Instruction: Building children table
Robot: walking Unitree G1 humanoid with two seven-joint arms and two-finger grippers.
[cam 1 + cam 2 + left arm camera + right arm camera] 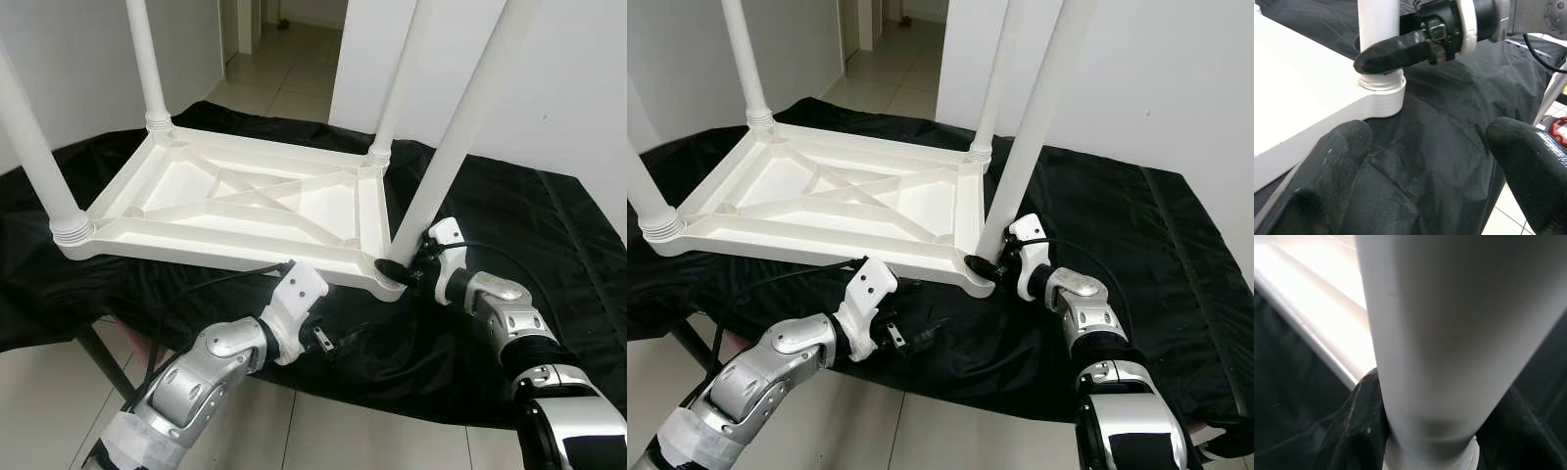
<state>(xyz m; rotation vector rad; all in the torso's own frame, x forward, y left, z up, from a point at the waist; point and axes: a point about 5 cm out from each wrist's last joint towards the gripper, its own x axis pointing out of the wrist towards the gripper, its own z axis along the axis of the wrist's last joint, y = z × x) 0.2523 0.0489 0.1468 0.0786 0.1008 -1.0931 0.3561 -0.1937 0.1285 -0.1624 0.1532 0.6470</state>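
A white plastic children's table (245, 201) lies upside down on a black cloth (509, 215), with its legs pointing up. My right gripper (400, 269) is shut on the near right leg (460, 137) just above its socket at the table's corner. In the right wrist view the leg (1449, 333) stands between both black fingers (1359, 421). My left gripper (328, 343) hovers open over the cloth, just in front of the table's near edge and left of that corner. Its fingers (1337, 161) hold nothing and point toward the leg's socket (1382, 90).
The cloth covers a low stand with a dark metal leg (98, 357) at the front left. Pale floor tiles (294, 421) lie below the near edge. White walls (578, 78) close in at the right, and a doorway (284, 39) opens at the back.
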